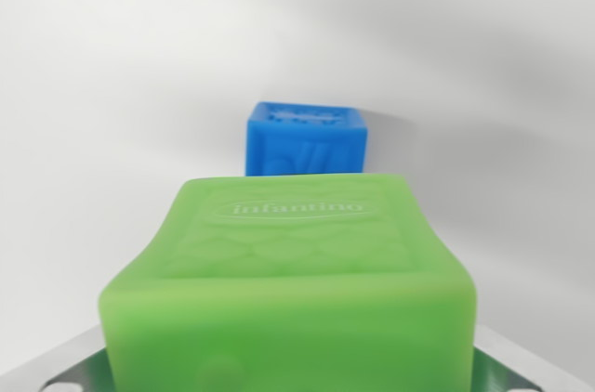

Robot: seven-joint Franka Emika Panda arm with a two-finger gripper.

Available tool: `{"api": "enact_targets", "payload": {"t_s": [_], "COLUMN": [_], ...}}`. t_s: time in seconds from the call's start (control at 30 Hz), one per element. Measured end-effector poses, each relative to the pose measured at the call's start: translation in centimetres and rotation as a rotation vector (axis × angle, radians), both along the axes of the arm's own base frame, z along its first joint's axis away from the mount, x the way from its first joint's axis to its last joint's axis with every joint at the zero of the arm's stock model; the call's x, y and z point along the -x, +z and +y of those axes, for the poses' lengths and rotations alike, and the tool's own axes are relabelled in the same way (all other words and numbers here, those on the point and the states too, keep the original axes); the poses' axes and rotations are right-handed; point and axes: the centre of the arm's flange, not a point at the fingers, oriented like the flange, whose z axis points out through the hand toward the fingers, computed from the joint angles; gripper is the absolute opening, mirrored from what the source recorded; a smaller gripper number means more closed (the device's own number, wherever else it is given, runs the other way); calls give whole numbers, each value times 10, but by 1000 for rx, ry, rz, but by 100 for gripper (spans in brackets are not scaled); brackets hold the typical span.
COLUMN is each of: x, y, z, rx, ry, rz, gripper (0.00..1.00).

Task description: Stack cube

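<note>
A green soft cube (293, 271) with "infantino" embossed on its top fills the lower half of the wrist view, very close to the camera. It sits between the grey metal fingers (65, 366) of my gripper (293, 359), which show only at the bottom corners; the gripper looks shut on it. Beyond the green cube, a blue cube (307, 139) with raised patterns rests on the white surface, near the picture's centre. The green cube hides the blue cube's lower edge.
A plain white surface (112, 85) surrounds both cubes, with a soft grey shadow to the wrist view's right of the blue cube.
</note>
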Motion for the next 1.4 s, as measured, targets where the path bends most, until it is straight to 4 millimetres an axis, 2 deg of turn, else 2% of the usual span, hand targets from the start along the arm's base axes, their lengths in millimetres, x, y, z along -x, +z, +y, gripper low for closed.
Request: {"api": "enact_targets", "payload": {"t_s": [0.33,0.77,1.4], "x": [0,1,2], "y": [-30,-59,-85], "z": [0,0,0], "rx": [0,0,0], "ry": [-1,-1,-2], "rz": [2,2,1], "gripper": [0,0,0]}}
